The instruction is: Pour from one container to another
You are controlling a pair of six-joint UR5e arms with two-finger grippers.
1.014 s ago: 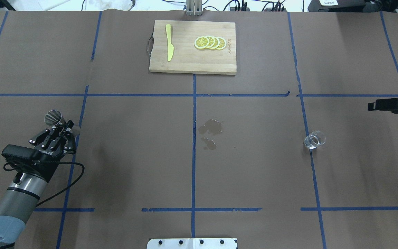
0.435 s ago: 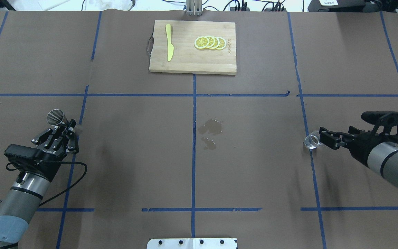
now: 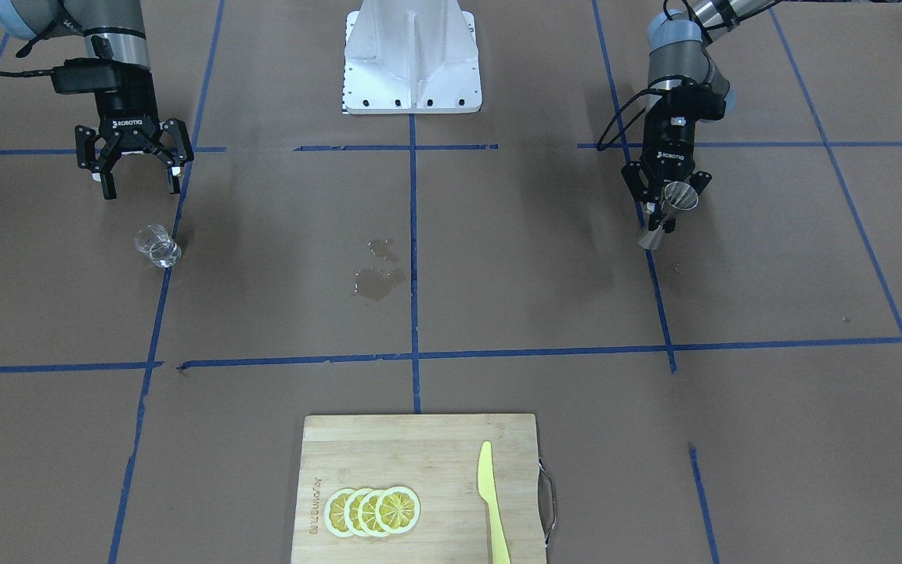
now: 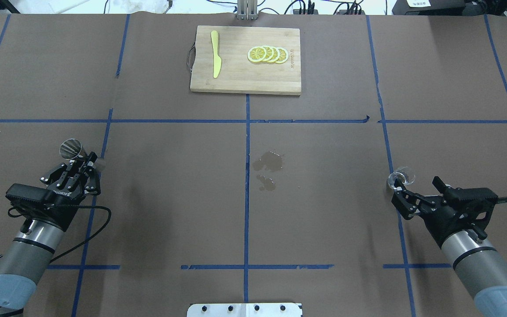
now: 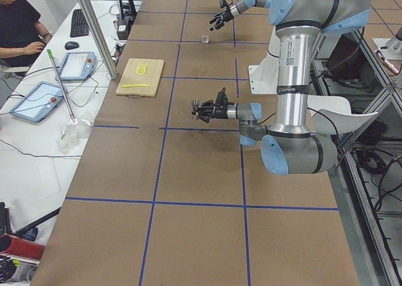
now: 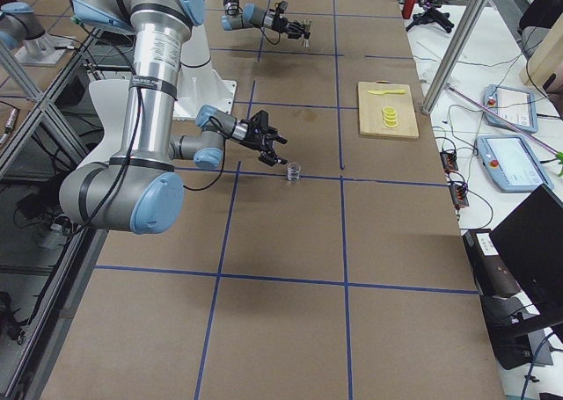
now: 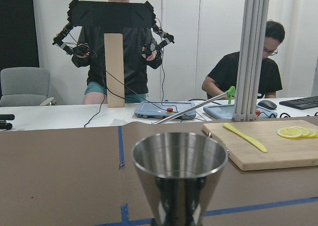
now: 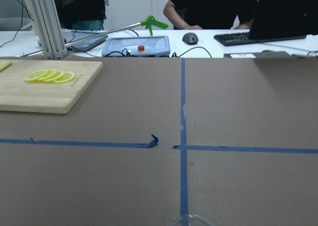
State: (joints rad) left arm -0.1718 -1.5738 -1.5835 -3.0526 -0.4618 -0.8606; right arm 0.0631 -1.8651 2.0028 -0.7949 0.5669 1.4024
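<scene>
Left gripper (image 4: 89, 160) is clamped on the jigger (image 4: 69, 149) at its waist. The jigger is held upright, toward the left edge of the table (image 4: 170, 207). Right gripper (image 3: 141, 188) is spread wide, nothing gripped. Glass cup (image 3: 157, 245) is stood upright toward the surface's right edge, just past the right fingertips — not touched.

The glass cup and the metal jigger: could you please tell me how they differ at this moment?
The glass cup is clear and squat; the jigger is opaque grey steel, hourglass-shaped. The cup stands upright and free on the table, the open right gripper short of it; the jigger is held upright in the left gripper. Both are small, open-topped vessels.
</scene>
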